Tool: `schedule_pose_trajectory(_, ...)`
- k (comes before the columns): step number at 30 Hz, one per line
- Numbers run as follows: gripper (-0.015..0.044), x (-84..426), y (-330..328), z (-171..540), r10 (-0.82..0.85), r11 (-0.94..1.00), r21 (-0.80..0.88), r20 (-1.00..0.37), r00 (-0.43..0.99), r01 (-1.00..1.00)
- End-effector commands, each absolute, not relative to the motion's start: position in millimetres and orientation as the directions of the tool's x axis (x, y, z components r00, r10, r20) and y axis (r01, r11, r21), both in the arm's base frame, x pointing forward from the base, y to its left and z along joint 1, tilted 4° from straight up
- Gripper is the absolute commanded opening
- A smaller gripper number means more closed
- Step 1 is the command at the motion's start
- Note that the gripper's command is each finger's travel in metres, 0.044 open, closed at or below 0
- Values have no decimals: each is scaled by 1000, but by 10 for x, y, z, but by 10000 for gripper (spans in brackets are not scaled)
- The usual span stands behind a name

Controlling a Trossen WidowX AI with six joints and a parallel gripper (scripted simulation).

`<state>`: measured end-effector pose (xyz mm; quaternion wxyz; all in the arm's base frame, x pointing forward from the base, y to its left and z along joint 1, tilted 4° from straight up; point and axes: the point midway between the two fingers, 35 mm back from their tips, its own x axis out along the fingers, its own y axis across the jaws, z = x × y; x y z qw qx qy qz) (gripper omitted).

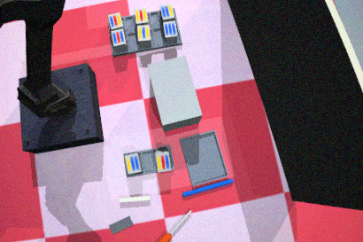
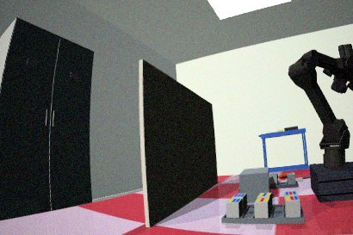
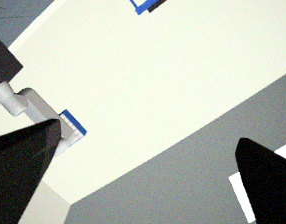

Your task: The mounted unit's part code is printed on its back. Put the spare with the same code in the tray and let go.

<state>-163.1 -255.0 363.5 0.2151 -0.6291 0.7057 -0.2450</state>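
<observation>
The larger rack holds several pale units with striped coloured codes, among them one with three blue stripes and one with blue, red and blue stripes. A smaller rack holds a yellow-blue-blue unit and a yellow-red-blue unit, with a gap between them. Which unit is the mounted one, and the code on its back, I cannot tell. The grey tray is empty. My gripper is open and empty, raised well away from racks and tray, out of view in the top view.
A grey box stands between the larger rack and the tray. A tall black panel stands beyond them. A blue rod, a white bar, a grey plate and an orange-handled screwdriver lie near the tray and smaller rack.
</observation>
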Motion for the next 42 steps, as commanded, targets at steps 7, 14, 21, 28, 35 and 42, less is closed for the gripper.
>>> schedule_pose_trajectory(7,440,-636,-3486,3241,-938,205,-948,-261,228,-242)
schedule_pose_trajectory(14,440,352,-3729,2914,-784,455,-888,-433,445,-62)
schedule_pose_trajectory(21,440,1023,-3702,2693,-643,633,-774,-541,541,-21)
schedule_pose_trajectory(28,440,1911,-3389,2435,-446,821,-571,-670,593,-28)
schedule_pose_trajectory(35,440,2739,-2843,2098,-210,956,-286,-817,538,-61)
schedule_pose_trajectory(42,440,3360,-2052,1787,-30,995,-64,-925,379,-79)
